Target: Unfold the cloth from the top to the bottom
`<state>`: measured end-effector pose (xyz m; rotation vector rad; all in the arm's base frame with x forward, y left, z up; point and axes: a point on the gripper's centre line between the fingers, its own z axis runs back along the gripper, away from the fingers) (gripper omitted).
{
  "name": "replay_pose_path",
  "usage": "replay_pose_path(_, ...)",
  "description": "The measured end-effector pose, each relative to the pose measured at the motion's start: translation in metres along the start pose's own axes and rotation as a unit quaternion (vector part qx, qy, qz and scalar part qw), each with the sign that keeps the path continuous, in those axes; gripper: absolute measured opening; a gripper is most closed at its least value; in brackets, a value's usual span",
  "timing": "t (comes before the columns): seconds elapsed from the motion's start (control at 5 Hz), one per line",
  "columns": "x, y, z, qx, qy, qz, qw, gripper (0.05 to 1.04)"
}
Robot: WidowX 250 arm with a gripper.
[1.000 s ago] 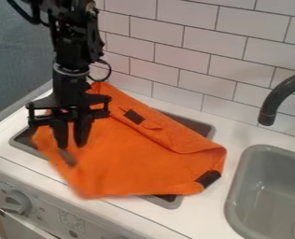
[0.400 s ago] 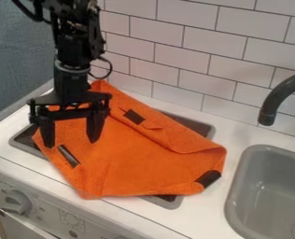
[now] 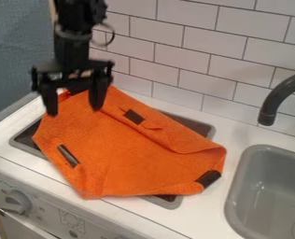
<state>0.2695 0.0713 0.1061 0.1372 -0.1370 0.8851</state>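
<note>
One cloth (image 3: 131, 154), three dark patches (image 3: 134, 116) on it; one gripper (image 3: 74, 112), two fingers (image 3: 98, 95), at its upper left; one panel (image 3: 203, 129) beneath; one sink (image 3: 262, 186), one faucet (image 3: 276, 97) rightward; one large knob (image 3: 16, 200) lower left.

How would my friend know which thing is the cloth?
Find the white counter below the white tiled wall. Beside the grey sink is a grey rectangular tray, and the partly folded cloth lies over it. Unlike them, it's bright orange, with three dark patches.
</note>
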Motion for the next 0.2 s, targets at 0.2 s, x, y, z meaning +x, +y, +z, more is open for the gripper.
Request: replay_pose_path(0.2,0.0001,-0.0015,0.0017,-0.002,-0.002,0.0,1.0,0.999)
